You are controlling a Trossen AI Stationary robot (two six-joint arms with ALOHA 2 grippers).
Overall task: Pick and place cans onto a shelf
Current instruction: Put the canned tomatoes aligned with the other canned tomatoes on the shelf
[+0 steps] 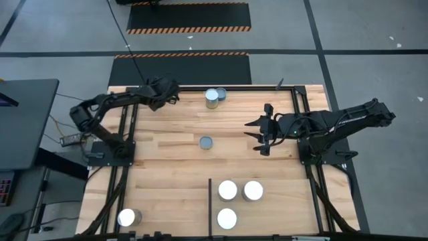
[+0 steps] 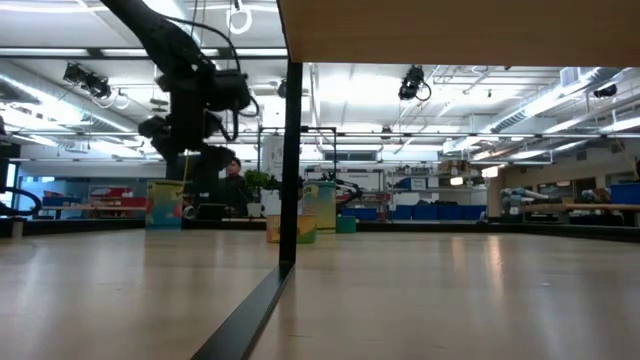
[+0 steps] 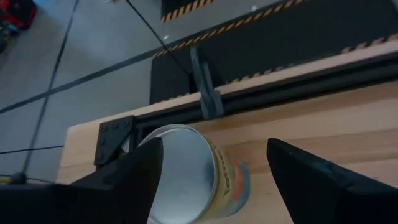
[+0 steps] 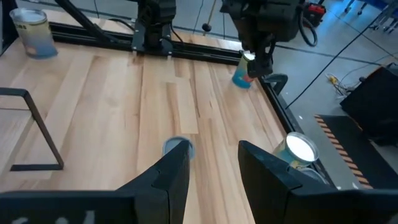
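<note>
High view: the left gripper (image 1: 171,92) is hovering near the far edge of the table (image 1: 167,167), left of two cans (image 1: 215,97). Three cans (image 1: 227,190) are standing on the shelf (image 1: 281,214) by the near edge.

Low view: the left arm (image 2: 190,100) is hanging above the wood.

Left wrist view: the fingers (image 3: 311,180) are standing apart on both sides of a can (image 3: 186,174), not yet clamping it. Its yellow label is carrying orange writing that I cannot read.

Right wrist view: the right gripper (image 4: 214,162) is parted and empty, and is facing a dull grey-topped can (image 4: 178,147) in the table's middle.
</note>
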